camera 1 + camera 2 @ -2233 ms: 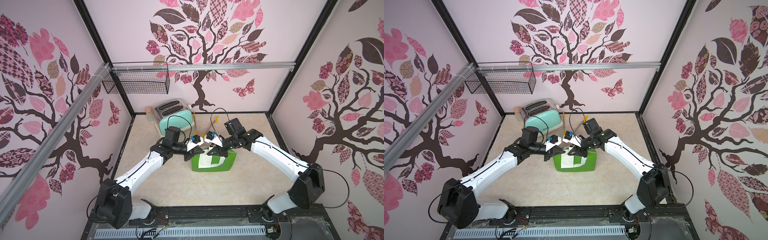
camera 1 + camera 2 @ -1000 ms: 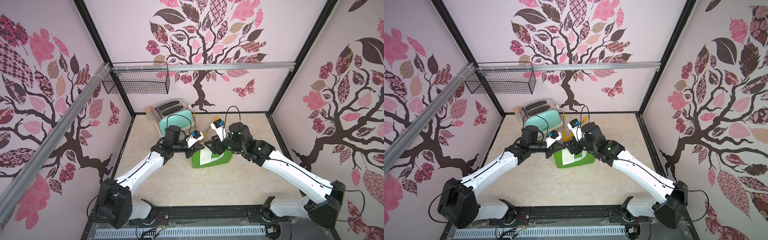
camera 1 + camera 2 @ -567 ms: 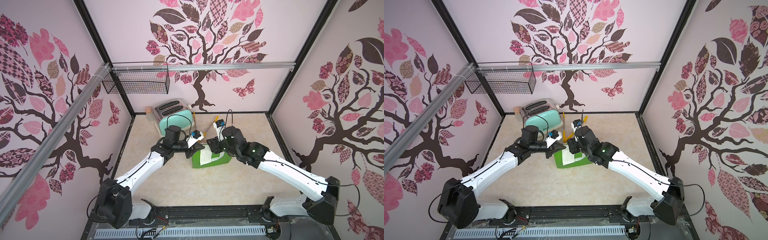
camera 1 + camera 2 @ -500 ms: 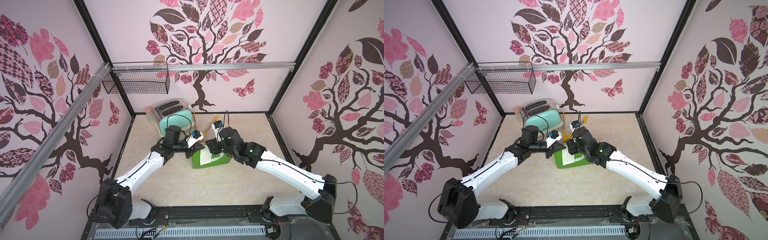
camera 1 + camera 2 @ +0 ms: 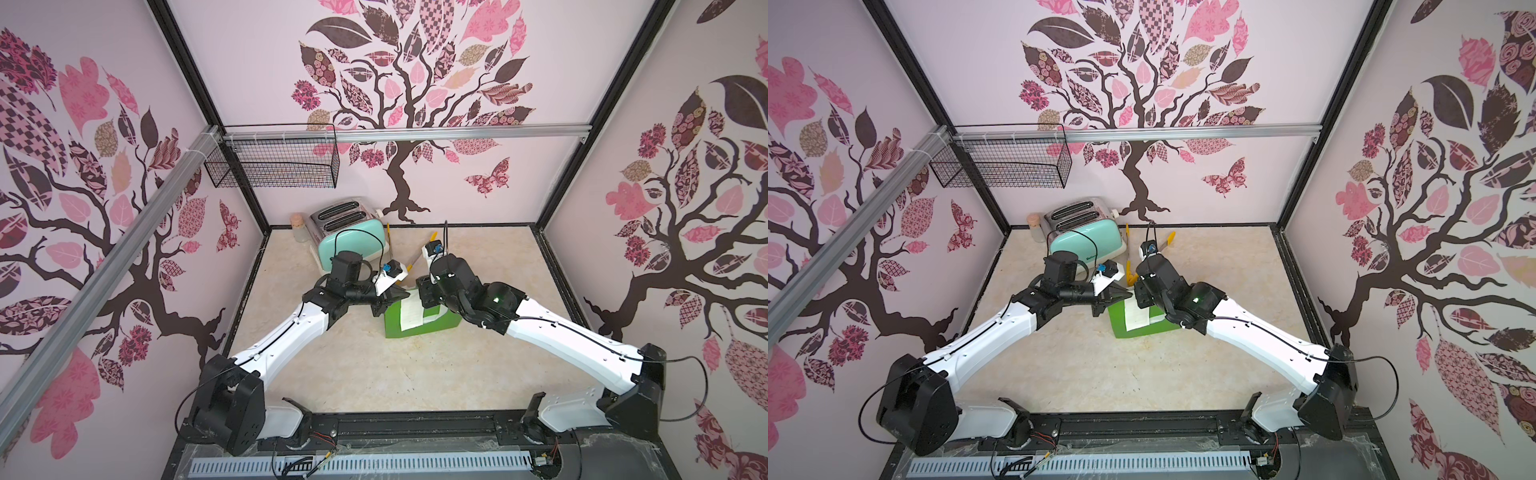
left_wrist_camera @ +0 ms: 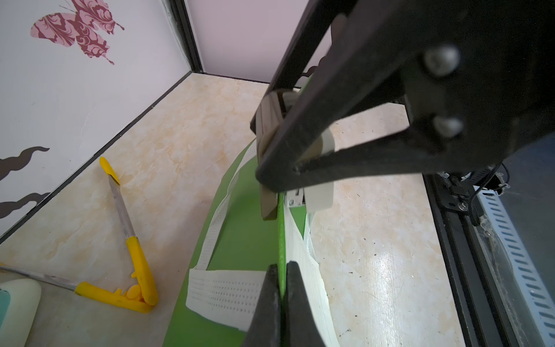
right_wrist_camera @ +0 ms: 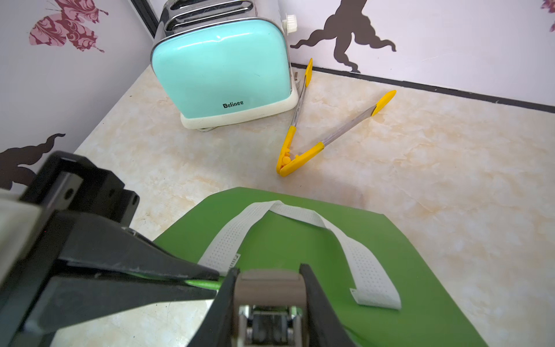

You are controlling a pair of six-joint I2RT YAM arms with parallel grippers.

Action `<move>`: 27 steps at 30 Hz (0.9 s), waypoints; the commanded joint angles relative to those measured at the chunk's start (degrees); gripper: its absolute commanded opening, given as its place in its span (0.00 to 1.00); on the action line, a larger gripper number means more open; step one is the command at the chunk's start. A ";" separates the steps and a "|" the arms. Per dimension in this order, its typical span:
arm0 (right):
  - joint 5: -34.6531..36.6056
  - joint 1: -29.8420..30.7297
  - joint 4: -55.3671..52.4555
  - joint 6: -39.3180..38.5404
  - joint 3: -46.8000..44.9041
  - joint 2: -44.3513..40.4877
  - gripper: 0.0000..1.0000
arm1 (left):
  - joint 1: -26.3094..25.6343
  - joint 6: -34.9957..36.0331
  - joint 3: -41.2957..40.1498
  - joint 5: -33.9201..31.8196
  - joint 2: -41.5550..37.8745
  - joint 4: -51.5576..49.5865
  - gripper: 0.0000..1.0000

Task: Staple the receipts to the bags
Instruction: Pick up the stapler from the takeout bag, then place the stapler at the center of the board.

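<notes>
Stapling setup at mid-desk. My left fingers (image 6: pixel 265 306) are pressed together on the raised edge of the bright green flat bag (image 5: pixel 391 324) (image 5: pixel 1116 322). It stands tilted on the beige marbled desk (image 5: pixel 332 365), in front of the mint-green toaster (image 5: pixel 351 245). The long white paper receipt (image 5: pixel 411 316) (image 6: pixel 303 270) lies against the bag's near face, reaching that edge. My right fingers (image 7: pixel 313 297) are clamped on a grey-brown stapler (image 7: pixel 268 285), whose mouth straddles the same edge. The white perforated strap handle (image 7: pixel 360 261) lies on the far face, and yellow tongs (image 7: pixel 300 159) lie beyond.
</notes>
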 commanded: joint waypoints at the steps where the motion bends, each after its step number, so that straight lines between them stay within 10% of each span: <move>1: 4.47 0.33 0.53 -1.51 4.34 -1.83 0.18 | -0.16 0.71 -0.25 -0.52 0.80 -0.84 0.00; 16: -9.89 -27.66 -10.66 0.99 -8.39 -10.31 0.17 | 3.21 -0.22 0.22 -6.91 1.43 0.37 0.00; 27: -17.83 -29.64 -10.56 -0.45 -25.83 -1.76 0.23 | 3.78 -4.54 -1.29 -8.53 -1.11 4.38 0.56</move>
